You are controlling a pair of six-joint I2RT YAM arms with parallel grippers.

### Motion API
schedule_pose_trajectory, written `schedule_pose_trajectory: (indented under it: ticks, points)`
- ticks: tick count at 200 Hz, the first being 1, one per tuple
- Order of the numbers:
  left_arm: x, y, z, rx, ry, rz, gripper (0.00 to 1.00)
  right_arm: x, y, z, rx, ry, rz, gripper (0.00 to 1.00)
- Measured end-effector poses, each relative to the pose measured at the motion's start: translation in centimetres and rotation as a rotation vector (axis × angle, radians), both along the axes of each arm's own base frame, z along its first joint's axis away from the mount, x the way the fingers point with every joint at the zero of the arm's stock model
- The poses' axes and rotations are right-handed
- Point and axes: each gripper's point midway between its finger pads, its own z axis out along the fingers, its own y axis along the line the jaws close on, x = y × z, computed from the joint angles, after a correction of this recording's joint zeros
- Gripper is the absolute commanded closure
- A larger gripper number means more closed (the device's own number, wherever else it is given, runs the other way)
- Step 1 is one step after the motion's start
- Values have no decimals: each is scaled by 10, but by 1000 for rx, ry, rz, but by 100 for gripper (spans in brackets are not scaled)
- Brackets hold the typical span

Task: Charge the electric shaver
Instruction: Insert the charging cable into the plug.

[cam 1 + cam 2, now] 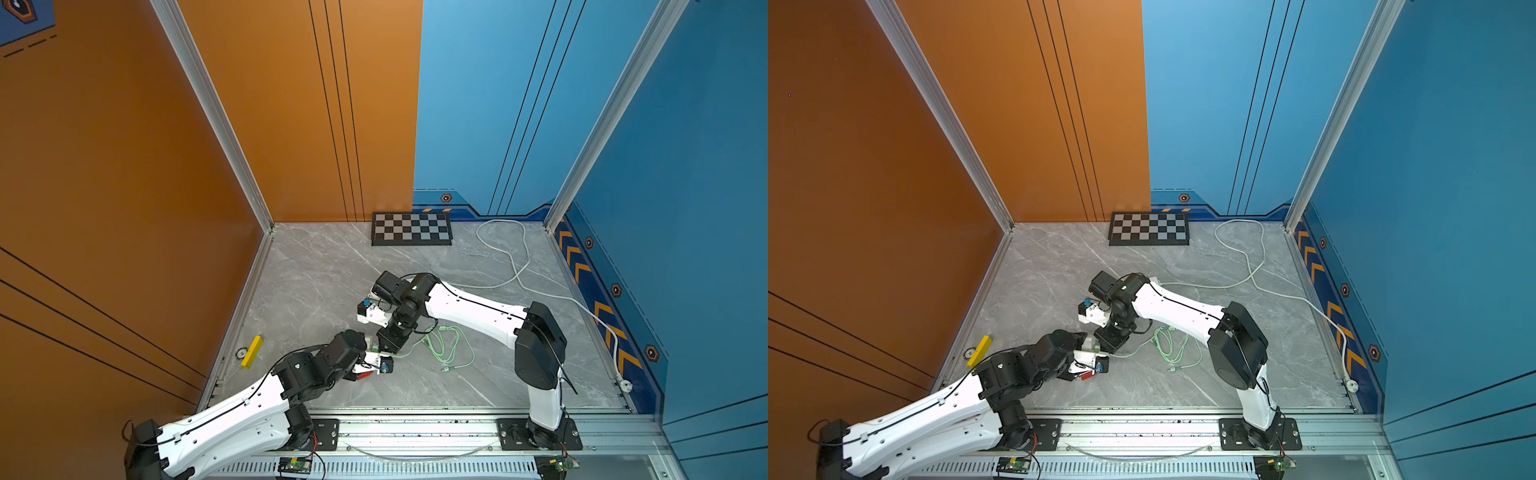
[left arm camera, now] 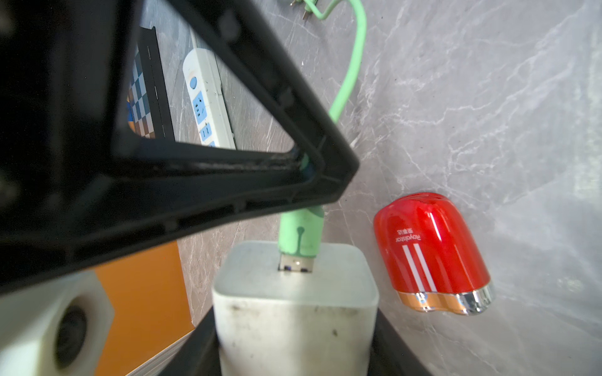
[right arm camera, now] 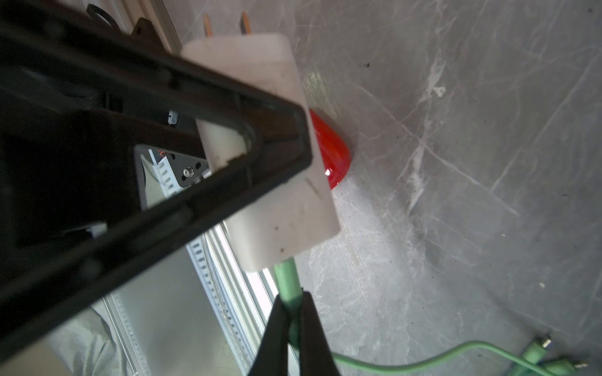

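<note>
The booth is closed in by smooth panels: orange walls (image 1: 104, 166) on one side and part of the back, blue walls (image 1: 478, 104) on the rest. Pale metal posts (image 1: 216, 116) run down the corners. The table (image 1: 324, 266) is grey marble-patterned with white veins. A black-and-grey checkerboard (image 1: 411, 228) sits at the foot of the back wall, orange chevrons (image 1: 582, 270) line the blue side wall's base, and a metal rail (image 1: 415, 432) edges the near side. The light is even.
</note>
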Motion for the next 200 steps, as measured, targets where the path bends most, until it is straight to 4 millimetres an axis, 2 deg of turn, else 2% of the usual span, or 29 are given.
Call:
schedule_pose_trajectory:
  ticks: [107,200]
  points:
    - [-2,3,-3,-49,37,74,100,4,3,-1,39,33,-19,100]
    - [-3,-7,-11,-43,59,80,100,2,0,-6,23,67,-26,100]
